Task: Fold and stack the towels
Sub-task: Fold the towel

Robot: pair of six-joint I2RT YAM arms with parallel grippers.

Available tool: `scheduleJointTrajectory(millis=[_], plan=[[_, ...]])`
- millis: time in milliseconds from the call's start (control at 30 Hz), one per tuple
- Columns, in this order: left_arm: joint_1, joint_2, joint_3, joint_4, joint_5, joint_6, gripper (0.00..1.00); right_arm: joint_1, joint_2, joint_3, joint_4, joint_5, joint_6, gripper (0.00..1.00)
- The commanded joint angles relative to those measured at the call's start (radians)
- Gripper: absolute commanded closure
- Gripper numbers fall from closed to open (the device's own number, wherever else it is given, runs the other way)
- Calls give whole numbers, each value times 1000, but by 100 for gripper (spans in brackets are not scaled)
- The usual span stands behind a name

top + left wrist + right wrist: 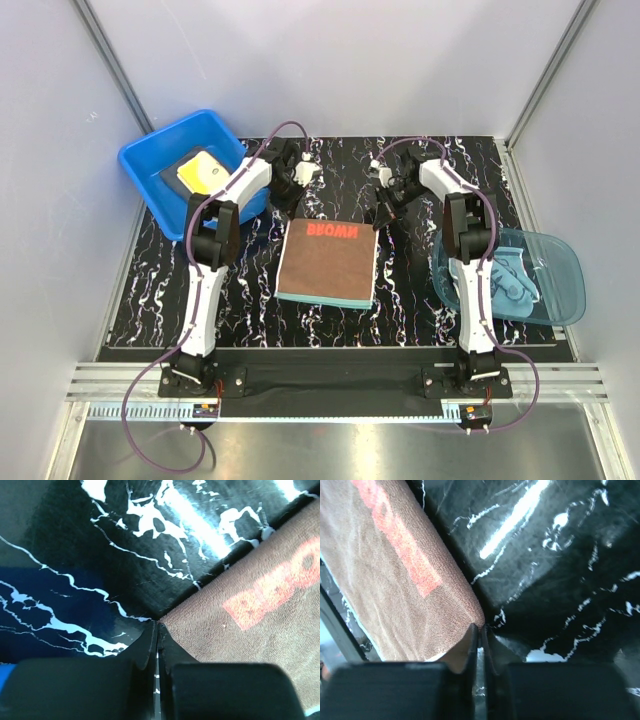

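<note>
Brown towel lies flat, first fold already made.
Left gripper and right gripper pinch its far corners; yellow towel and light blue towel wait either side.

Black white-veined table between plain pale walls.

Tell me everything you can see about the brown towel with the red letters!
The brown towel is a fuzzy cloth rectangle lying flat in the middle of the black marbled table. Big red letters run along its far edge, and a teal strip peeks out along the near edge. The left gripper is shut on its far left corner and the right gripper on its far right corner. Nothing else touches it.
</note>
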Motion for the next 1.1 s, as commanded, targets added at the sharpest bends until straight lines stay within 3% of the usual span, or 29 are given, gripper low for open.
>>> scheduleJointTrajectory(millis=[0, 133, 267, 500, 667, 767, 933, 967, 1067], plan=[[7, 6, 54, -1, 66, -23, 100, -38, 22, 48, -12, -4, -21, 97], [7, -2, 71, 102, 94, -99, 100, -53, 35, 122, -18, 27, -44, 100], [8, -5, 85, 179, 14, -134, 100, -58, 35, 177, -11, 86, -90, 100], [8, -41, 79, 243, -30, -123, 100, -61, -31, 91, 97, 148, -132, 100], [7, -69, 39, 286, -23, -119, 100, -59, -67, 50, 121, 91, -136, 99], [8, -39, 86, 233, 5, -114, 84, -58, -49, 70, 95, 76, -128, 98], [9, 17, 146, 150, 77, -133, 72, -58, -43, 68, 114, 34, -122, 96], [8, 23, 139, 150, 82, -133, 65, -58, -32, 85, 120, 27, -118, 97], [10, 34, 142, 131, 95, -123, 60, -56, 1, 142, 103, -4, -113, 98]])
